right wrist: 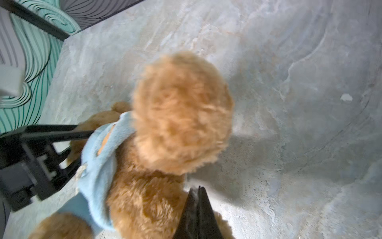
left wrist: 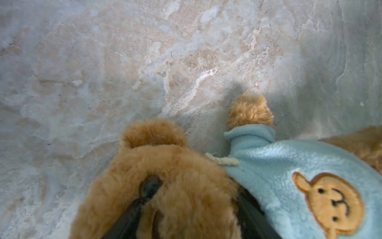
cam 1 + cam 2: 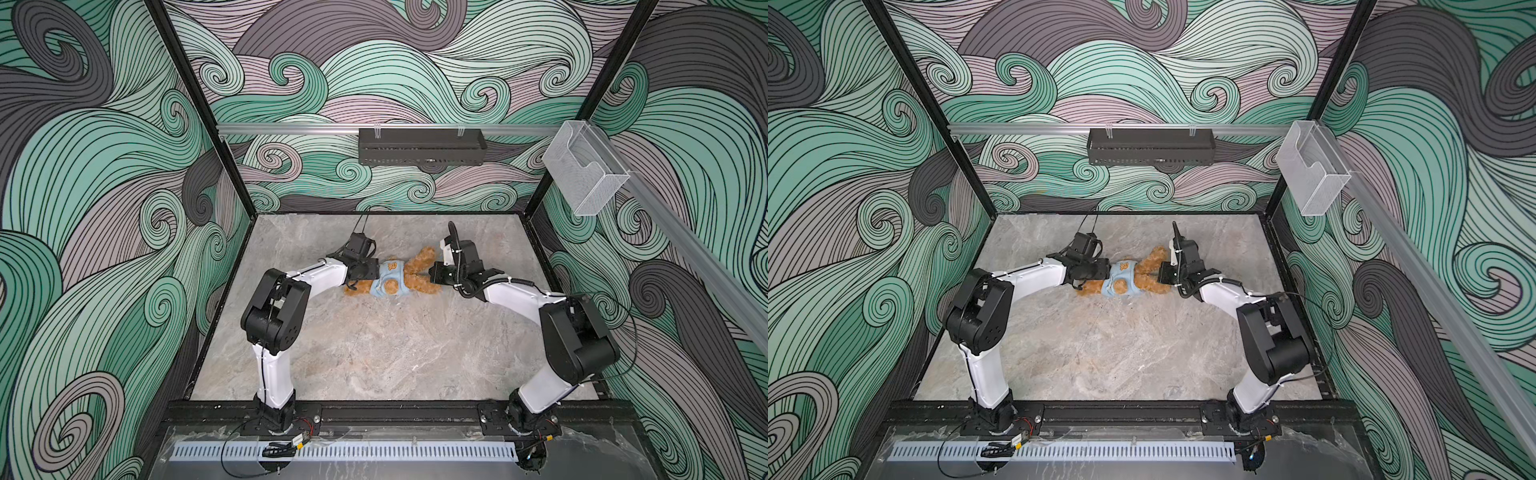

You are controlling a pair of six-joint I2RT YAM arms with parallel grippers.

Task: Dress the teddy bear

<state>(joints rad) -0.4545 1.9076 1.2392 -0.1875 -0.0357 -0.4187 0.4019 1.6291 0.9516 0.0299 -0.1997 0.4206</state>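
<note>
The teddy bear (image 3: 422, 284) lies in the far half of the tabletop (image 3: 374, 353), midway between its side edges. Its head sits between the wide-set fingers of my left gripper (image 2: 186, 207), which press into the fur, and my right gripper (image 1: 198, 198) is pressed together at its legs. Only the right wrist view shows those tips meeting, though not whether they catch fur, and both wrist views show a paw through the light-blue hoodie (image 3: 388, 276) sleeve. If the right gripper holds nothing, I judge a pull would slip off, and tugging the head could bunch the hoodie.
</note>
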